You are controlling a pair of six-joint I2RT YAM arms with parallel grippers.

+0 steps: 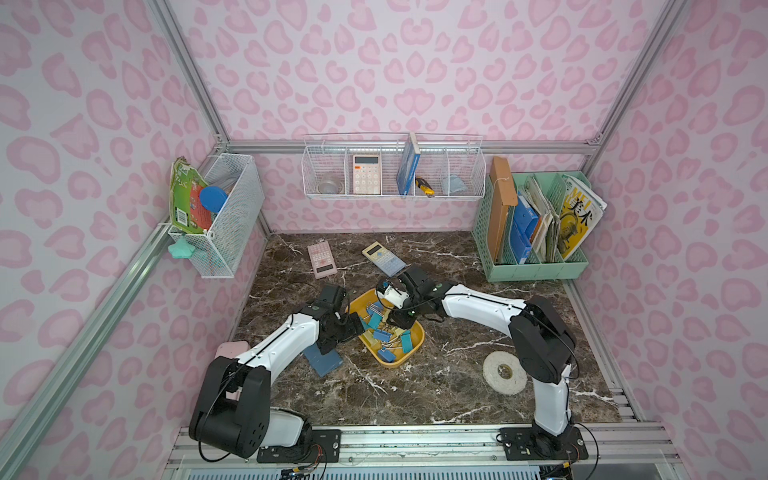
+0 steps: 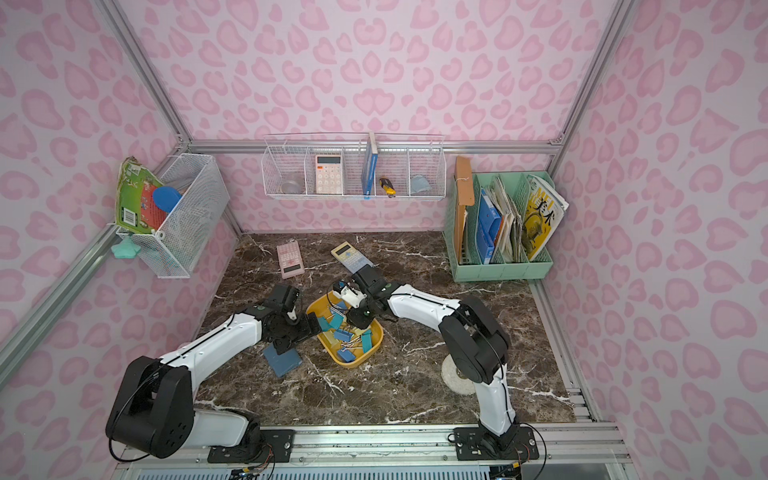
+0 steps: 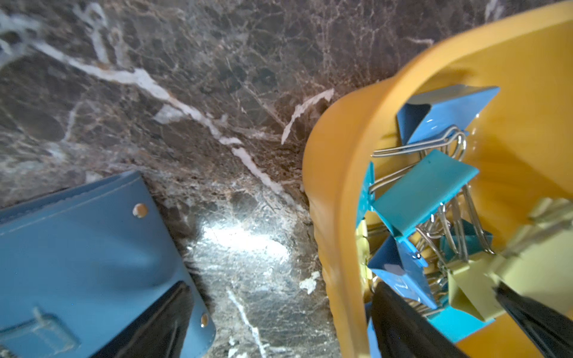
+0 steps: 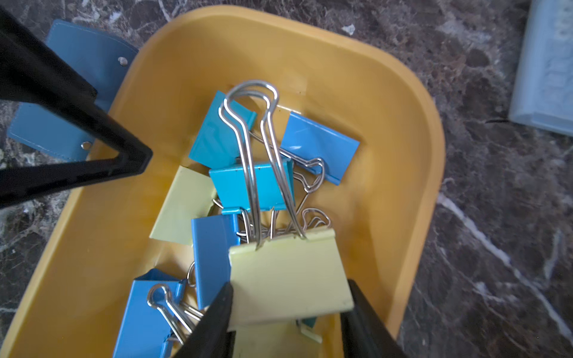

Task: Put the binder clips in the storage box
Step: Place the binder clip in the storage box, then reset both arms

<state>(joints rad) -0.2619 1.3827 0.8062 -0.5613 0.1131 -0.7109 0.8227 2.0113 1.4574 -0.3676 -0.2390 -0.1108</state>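
Observation:
The yellow storage box sits mid-table with several blue, teal and pale yellow binder clips piled inside. My right gripper hangs over the box's far end, shut on a pale yellow binder clip whose wire handles point away from it. At the box's left side my left gripper is open wide: one finger is inside the box among the clips, the other over a blue-grey pad.
The blue-grey pad lies just left of the box. Behind the box lie a pink calculator and a yellow-blue one. A white tape roll is on the right, a mint file organizer at the back right, and wire baskets on the walls.

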